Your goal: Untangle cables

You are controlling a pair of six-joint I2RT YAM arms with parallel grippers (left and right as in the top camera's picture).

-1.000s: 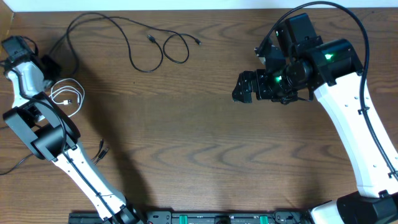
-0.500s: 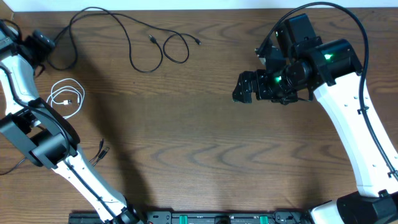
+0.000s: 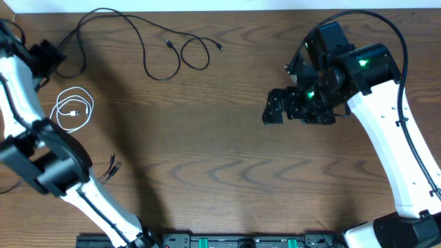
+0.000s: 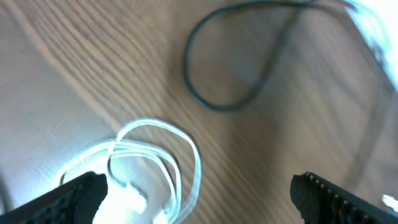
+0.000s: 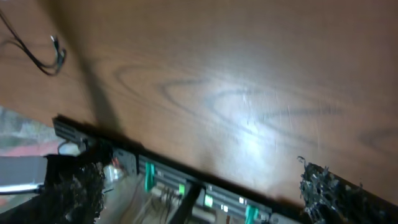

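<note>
The white cable (image 3: pixel 74 110) lies as a small coil on the table at the far left, apart from the black cable (image 3: pixel 153 49), which snakes in loops along the back edge. My left gripper (image 3: pixel 49 60) hovers above and behind the white coil, open and empty. In the left wrist view the white cable (image 4: pixel 155 163) shows blurred between and ahead of the open left gripper (image 4: pixel 199 198), with a loop of black cable (image 4: pixel 219 93) beyond. My right gripper (image 3: pixel 271 110) hangs open over bare wood right of centre, holding nothing. The right gripper (image 5: pixel 205 190) shows table and the front rail between its fingers.
Short black wire ends (image 3: pixel 110 167) lie beside the left arm's base, also seen as black wire ends (image 5: pixel 38 55) in the right wrist view. A dark rail with green parts (image 5: pixel 186 180) runs along the table's front edge. The table's back edge (image 3: pixel 207 8) is close behind the black cable.
My left gripper opened, let go of the black cable and moved back and away from it; the cable now lies free. The right gripper dropped slightly.
</note>
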